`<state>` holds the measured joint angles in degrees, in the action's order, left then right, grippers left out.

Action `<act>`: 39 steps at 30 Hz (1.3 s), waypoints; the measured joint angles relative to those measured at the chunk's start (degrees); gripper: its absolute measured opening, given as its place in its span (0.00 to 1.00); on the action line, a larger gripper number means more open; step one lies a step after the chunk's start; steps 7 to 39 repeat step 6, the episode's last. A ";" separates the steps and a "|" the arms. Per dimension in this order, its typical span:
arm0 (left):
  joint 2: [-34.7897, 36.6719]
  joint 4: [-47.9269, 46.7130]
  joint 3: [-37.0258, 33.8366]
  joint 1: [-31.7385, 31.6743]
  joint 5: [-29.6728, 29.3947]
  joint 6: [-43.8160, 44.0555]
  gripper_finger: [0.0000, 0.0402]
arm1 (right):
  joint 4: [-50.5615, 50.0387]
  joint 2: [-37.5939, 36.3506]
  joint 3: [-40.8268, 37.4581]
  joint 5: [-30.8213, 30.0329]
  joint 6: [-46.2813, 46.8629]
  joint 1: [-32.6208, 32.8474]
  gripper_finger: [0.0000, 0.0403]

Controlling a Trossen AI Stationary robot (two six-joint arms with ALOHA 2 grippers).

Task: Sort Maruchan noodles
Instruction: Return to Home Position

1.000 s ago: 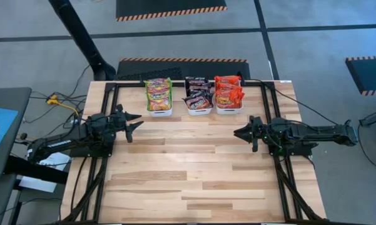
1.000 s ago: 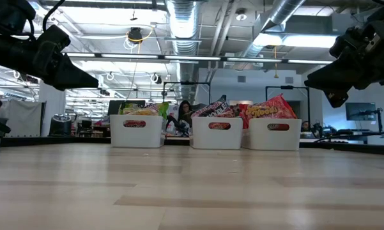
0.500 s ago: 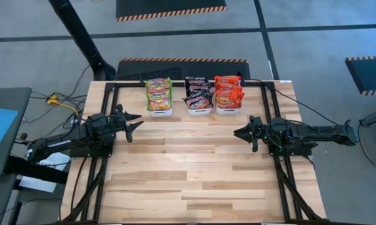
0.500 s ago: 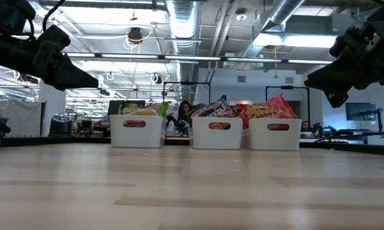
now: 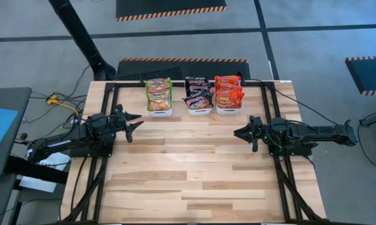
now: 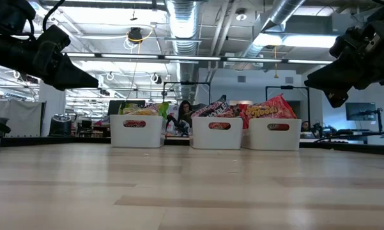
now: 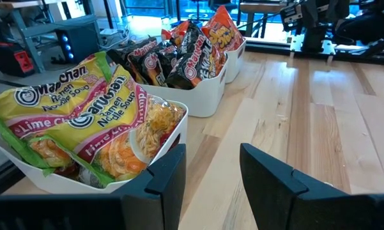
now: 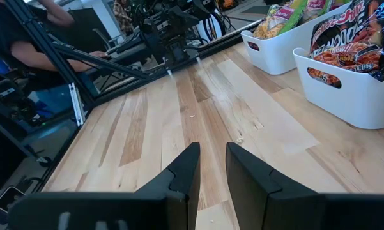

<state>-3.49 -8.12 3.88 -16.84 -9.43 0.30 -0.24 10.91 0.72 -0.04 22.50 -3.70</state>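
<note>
Both arms lie low over the wooden table (image 5: 188,169), one at each side, pointing inward toward each other and well apart. The left gripper (image 5: 137,122) hovers near the table's left edge, level with a spot just in front of the bins; its fingers (image 7: 169,176) are parted with bare wood showing between them, nothing grasped. The right gripper (image 5: 238,133) hovers toward the right edge, slightly nearer the front than the left one; its fingers (image 8: 185,172) stand a narrow gap apart, released and empty. Three white bins sit side by side in a row at the far edge of the table, centred between the arms. The left bin (image 5: 159,113) holds the green packets (image 5: 158,94), yellow-faced with green edges, piled above the rim. The middle bin (image 5: 199,112) holds the black packets (image 5: 198,95), some standing on edge and leaning. The right bin (image 5: 229,110) holds the red-orange packets (image 5: 228,92), also heaped over the rim. Every noodle packet in view is in a bin, one colour per bin. Neither gripper touches a bin or a packet. From table height the bins stand upright, unevenly spaced, and a person (image 6: 184,110) shows in the room beyond them, between the left and middle bins.
</note>
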 joint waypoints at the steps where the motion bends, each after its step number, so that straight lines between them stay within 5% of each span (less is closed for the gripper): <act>1: 0.00 0.00 0.00 0.02 0.00 0.00 0.34 | 0.00 0.01 -0.01 0.01 0.00 0.00 0.25; 39: 0.00 0.00 0.00 0.02 0.00 -0.02 0.34 | 0.00 0.00 0.01 0.01 -0.02 0.00 0.25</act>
